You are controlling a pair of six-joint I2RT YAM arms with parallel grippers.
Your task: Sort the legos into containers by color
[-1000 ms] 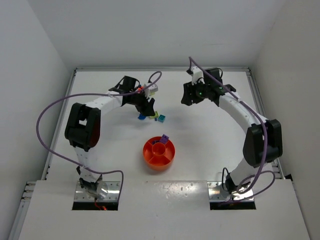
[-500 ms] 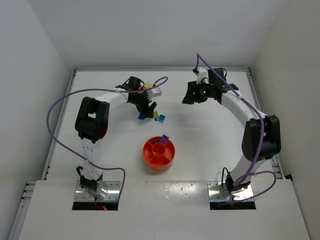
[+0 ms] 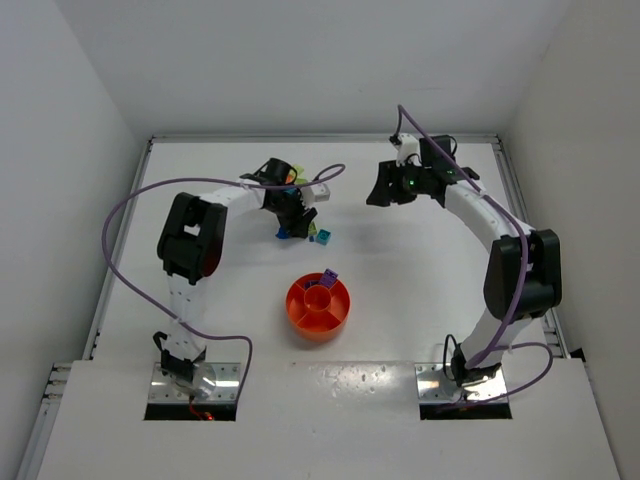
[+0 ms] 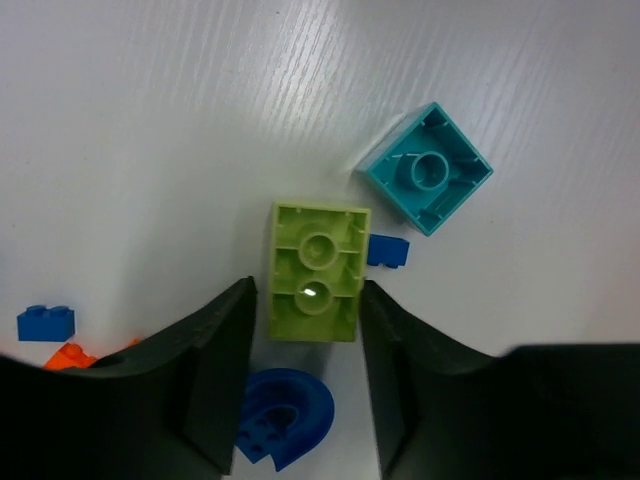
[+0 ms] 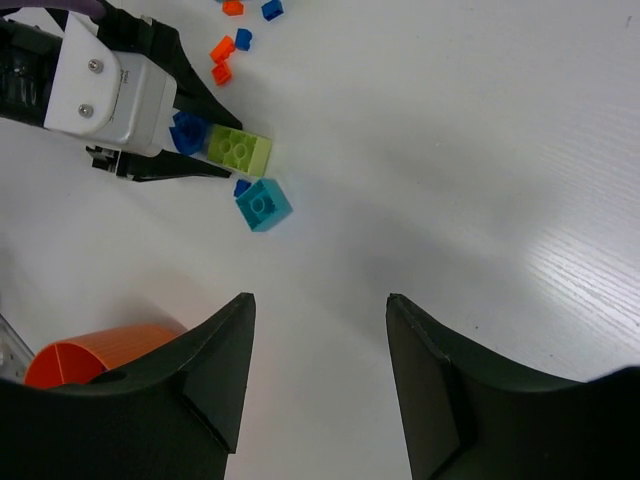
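Observation:
My left gripper (image 4: 306, 300) is open, low over the table, with its jaws on either side of the near end of a lime-green brick (image 4: 315, 270); the right jaw is at the brick's edge and a small gap shows on the left. A teal brick (image 4: 428, 168), a tiny blue brick (image 4: 387, 250) and a blue rounded piece (image 4: 285, 415) lie close by. The orange tray (image 3: 296, 310) stands nearer the arms, with a purple brick (image 3: 328, 277) in a far section. My right gripper (image 5: 320, 300) is open and empty above bare table.
More small blue (image 4: 45, 322) and orange (image 4: 70, 355) bricks lie beyond my left gripper; others show in the right wrist view (image 5: 222, 48). The left gripper's white camera box (image 5: 110, 95) shows there too. The tray's rim (image 5: 90, 362) is at that view's lower left.
My left arm has lowered its gripper over the brick cluster. My right gripper has hardly moved. The bricks and tray have not moved.

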